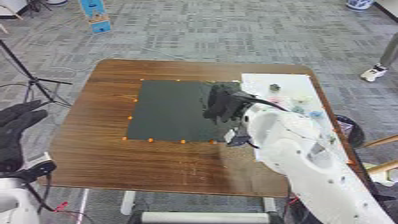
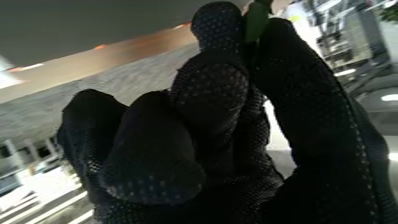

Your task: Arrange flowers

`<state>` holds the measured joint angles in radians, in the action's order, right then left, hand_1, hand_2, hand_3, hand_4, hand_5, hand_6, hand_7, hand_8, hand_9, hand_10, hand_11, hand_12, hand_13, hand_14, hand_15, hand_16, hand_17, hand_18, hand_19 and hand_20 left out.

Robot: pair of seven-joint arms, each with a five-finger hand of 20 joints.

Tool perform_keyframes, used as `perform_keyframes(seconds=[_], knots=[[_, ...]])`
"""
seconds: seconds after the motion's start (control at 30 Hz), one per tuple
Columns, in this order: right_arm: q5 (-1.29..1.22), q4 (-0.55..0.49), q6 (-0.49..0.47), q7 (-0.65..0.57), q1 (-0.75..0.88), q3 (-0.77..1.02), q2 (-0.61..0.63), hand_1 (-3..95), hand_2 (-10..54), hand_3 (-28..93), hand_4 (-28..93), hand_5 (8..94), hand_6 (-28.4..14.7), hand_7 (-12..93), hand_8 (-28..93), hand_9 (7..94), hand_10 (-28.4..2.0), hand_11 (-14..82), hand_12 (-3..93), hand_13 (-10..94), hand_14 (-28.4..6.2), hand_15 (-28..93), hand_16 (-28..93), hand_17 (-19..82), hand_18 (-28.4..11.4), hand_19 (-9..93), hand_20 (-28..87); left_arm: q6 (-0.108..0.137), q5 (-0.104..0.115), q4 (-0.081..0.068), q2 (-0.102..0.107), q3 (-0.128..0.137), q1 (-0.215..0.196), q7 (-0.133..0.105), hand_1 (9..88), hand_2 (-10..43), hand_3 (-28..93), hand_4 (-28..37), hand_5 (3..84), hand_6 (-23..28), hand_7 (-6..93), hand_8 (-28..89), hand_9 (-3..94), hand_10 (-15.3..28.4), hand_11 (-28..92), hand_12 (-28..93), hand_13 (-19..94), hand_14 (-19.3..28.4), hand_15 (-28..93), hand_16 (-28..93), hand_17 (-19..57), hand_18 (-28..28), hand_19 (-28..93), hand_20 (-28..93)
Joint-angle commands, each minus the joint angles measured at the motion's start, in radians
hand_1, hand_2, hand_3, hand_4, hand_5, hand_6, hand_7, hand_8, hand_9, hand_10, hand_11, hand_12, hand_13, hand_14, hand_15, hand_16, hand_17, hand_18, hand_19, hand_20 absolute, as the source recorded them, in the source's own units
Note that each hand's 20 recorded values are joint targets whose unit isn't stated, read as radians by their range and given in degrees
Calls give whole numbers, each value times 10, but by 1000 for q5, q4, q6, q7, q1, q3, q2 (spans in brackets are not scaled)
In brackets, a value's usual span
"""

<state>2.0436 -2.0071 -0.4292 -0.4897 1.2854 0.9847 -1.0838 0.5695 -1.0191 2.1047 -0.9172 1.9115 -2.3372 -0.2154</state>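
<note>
While the blooms (image 1: 303, 100) lie spread on the white sheet (image 1: 256, 78) at three o'clock from the centre of the dark mat (image 1: 164, 112), the right hand (image 1: 224, 103) is over the mat's three-o'clock side, beside that supply, presumably so that each piece travels only a short way. The right hand's fingers are pinched together near their tips on a green plant piece (image 2: 257, 23), whether stem or leaf cannot be told; a grip at the tips leaves the piece projecting beyond the glove, which should ease setting it down without crushing it. The pale, pinkish and bluish heads rest apart from one another, an arrangement that probably lets one be taken without disturbing its neighbours. Orange markers (image 1: 151, 140) dot the mat's border on the brown tabletop (image 1: 98, 160), apparently to define the area for the composition. Between eight and nine o'clock, beyond the tabletop's edge, the left hand (image 1: 11, 145) is empty, its fingers loosely spread, well clear of the working arm. The step in hand seems to be placing the green piece; because it is slender, it could turn within the pinch, so a low, gentle release is advisable.
</note>
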Motion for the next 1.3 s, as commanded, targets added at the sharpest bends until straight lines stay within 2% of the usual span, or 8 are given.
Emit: perform_keyframes(seconds=[0.03,0.43,0.57,0.7,1.0,1.2,1.27,1.3], knots=[[146,71,-9,27,-118,-150,-140,485,-55,615,-15,825,5,313,325,936,-82,480,340,937,-45,666,366,630,-216,932,742,-9,1,4,-11,-30,8,-3,501,215,629,-208,471,7,250,-8,565,115,252,157,476,127,158,-21,150,67,47,186],[215,239,-47,35,-156,-232,-332,468,-56,634,13,854,-2,306,305,937,-89,516,297,937,-56,692,339,638,-220,932,752,-41,14,-20,8,-104,56,-12,340,120,700,-219,514,14,218,-89,571,130,238,163,463,143,164,-17,118,75,71,175],[239,294,-74,20,-132,-211,-407,464,-46,632,30,864,-5,306,290,937,-92,533,278,937,-61,703,326,644,-223,932,755,-43,-17,-23,10,-125,69,-11,329,112,699,-223,519,16,212,-83,572,133,236,167,462,145,163,-14,116,76,72,172],[281,340,-72,7,-113,-189,-455,460,-38,630,44,869,-7,310,273,937,-95,545,264,937,-63,710,315,646,-225,932,756,-44,-13,-36,17,-156,90,-23,305,107,700,-233,525,19,207,-80,574,134,232,172,461,147,161,-13,115,76,72,170],[407,444,-89,54,-51,-105,-531,470,-20,621,15,869,-10,313,233,937,-94,534,258,937,-56,706,306,652,-225,932,754,-61,-16,-31,-7,-200,99,-29,296,106,706,-242,526,19,200,-78,578,137,225,174,461,149,160,-11,114,76,71,170],[381,529,-90,-5,-33,-3,-598,473,-11,620,-18,868,-10,305,218,937,-96,518,254,937,-53,692,305,649,-223,932,750,-74,-43,-57,-19,-251,158,-23,295,99,698,-240,525,20,198,-77,573,139,222,172,455,153,156,-11,110,79,75,170],[389,541,-52,-4,-26,0,-597,477,-7,619,-29,868,-12,297,215,937,-96,510,253,937,-53,687,307,648,-222,932,746,-84,-35,-72,-9,-248,161,-23,296,106,698,-249,525,19,198,-78,573,138,221,169,454,152,151,-12,108,79,76,169],[391,547,-50,-4,-27,8,-602,478,-6,618,-33,868,-12,295,215,937,-97,505,253,937,-53,684,307,646,-222,932,744,-74,-57,-91,-4,-251,169,-18,295,114,698,-254,525,18,198,-78,572,138,221,168,453,151,150,-12,108,79,76,169]])
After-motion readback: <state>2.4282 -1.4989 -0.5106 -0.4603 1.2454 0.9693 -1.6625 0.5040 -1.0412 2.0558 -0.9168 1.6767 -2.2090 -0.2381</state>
